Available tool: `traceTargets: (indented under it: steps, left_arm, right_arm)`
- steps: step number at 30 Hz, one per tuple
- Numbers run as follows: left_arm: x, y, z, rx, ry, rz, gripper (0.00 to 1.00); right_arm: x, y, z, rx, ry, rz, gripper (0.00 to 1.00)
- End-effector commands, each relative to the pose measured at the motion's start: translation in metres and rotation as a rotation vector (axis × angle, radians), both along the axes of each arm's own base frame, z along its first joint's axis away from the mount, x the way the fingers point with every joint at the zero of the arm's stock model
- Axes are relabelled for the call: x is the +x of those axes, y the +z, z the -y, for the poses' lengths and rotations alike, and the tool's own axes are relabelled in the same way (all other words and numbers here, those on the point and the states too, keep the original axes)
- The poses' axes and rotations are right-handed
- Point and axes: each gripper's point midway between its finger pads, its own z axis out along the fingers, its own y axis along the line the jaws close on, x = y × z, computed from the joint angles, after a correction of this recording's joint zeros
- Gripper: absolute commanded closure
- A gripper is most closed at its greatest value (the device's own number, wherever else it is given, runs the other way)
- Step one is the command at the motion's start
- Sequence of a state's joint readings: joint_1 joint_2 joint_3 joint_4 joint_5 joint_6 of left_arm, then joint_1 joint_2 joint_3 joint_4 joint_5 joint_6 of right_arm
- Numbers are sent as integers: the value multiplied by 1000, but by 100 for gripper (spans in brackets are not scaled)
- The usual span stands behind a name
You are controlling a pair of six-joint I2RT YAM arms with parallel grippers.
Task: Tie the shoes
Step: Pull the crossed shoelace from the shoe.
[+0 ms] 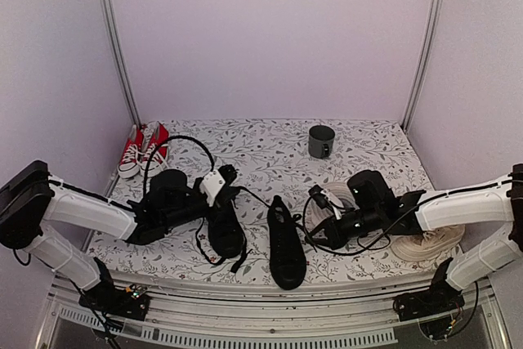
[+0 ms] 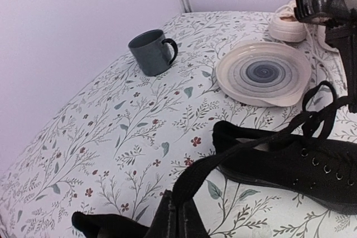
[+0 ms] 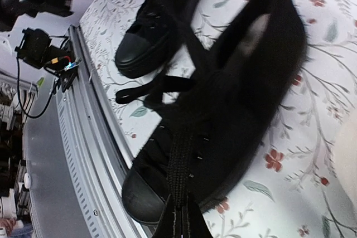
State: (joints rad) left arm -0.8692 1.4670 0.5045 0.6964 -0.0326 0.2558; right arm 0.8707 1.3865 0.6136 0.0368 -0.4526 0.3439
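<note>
On floral tablecloth (image 1: pixel 270 140), 2 black sneakers (image 1: pixel 286 243).

White arm links, black joints and wrists, thin black cables, possibly lit base electronics

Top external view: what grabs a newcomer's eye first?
Two black sneakers lie side by side at the table's near edge, with the left gripper and right gripper each shut on a black lace stretched taut between them. Behind sit a grey mug and small red sneakers.
</note>
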Motion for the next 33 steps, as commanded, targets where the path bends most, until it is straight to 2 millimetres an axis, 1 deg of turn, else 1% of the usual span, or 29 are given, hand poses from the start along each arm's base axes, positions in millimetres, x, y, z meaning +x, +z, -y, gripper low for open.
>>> traceTargets:
  steps: [1, 3, 6, 9, 11, 14, 19, 23, 25, 30, 33]
  left_arm:
    - [13, 14, -38, -118, 223, -82, 100]
    - [9, 15, -46, -142, 245, -107, 100]
    - [9, 9, -60, -130, 314, -143, 100]
    - [9, 2, -76, -137, 389, -175, 100]
    - [10, -2, -86, -156, 425, -192, 100]
    - [14, -8, -95, -171, 458, -215, 100]
    - [24, -15, -111, -179, 518, -238, 100]
    - [31, -14, -120, -197, 541, -235, 100]
    - [34, -17, -124, -195, 554, -239, 100]
    - [39, -23, -133, -194, 572, -253, 100]
    - [43, -25, -136, -193, 581, -258, 100]
  right_arm:
    - [23, -3, 45, 31, -220, -107, 99]
    - [34, -8, 68, 52, -334, -138, 99]
    - [40, -16, 93, 70, -468, -187, 99]
    - [44, -24, 113, 48, -588, -194, 99]
    - [44, -27, 126, 67, -669, -201, 99]
    - [43, -32, 144, 105, -769, -231, 99]
    - [43, -42, 174, 120, -921, -275, 99]
    - [44, -45, 187, 155, -995, -307, 99]
    - [43, -50, 193, 148, -1020, -329, 99]
    - [38, -60, 202, 150, -1053, -368, 99]
    - [40, -59, 206, 162, -1065, -371, 99]
